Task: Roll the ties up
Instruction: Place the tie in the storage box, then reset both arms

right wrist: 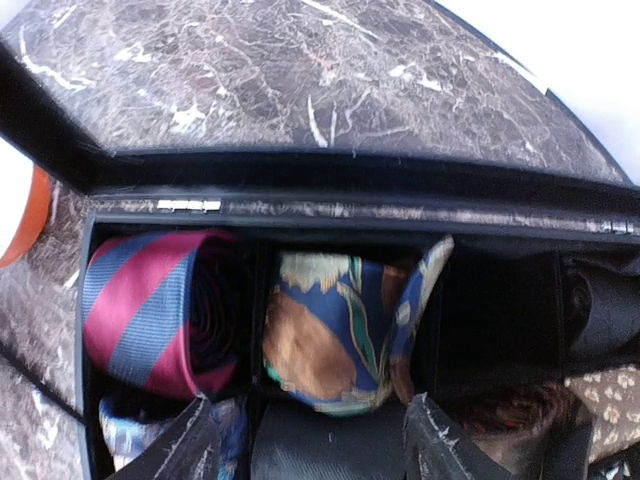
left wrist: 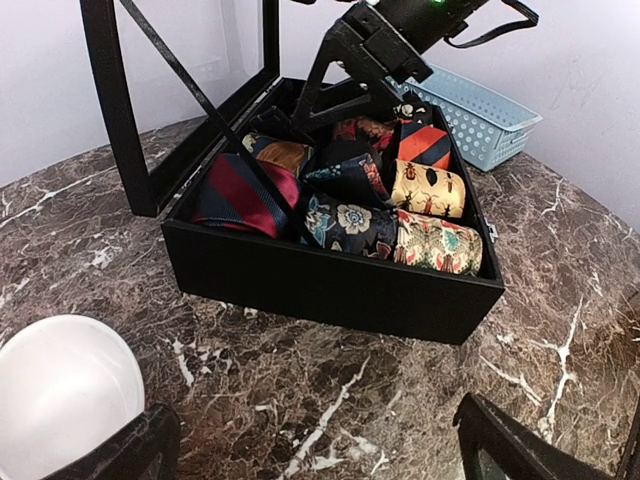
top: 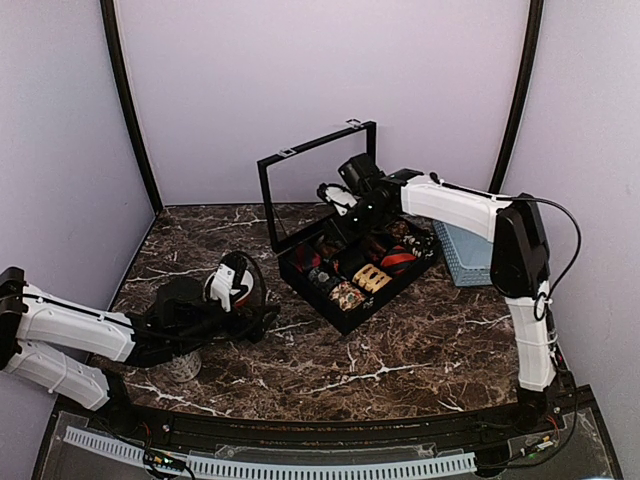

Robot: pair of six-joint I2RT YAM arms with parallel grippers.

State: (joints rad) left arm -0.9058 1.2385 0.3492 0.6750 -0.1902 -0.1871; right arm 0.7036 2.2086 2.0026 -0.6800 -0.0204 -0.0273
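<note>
Several rolled ties packed in black box. Soft, light, slippery; coils unwind easily, so pinch across roll. Jaws wide on right gripper over blue-brown tie; left gripper wide, empty.

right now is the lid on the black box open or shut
open: the lid stands upright behind the black box, rolled ties showing in it

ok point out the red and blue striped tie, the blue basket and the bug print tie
red and blue striped tie (right wrist: 150, 305), right wrist view, roll's side
blue basket (left wrist: 472, 125), left wrist view, near wall
bug print tie (left wrist: 428, 190), left wrist view, roll's middle
</note>
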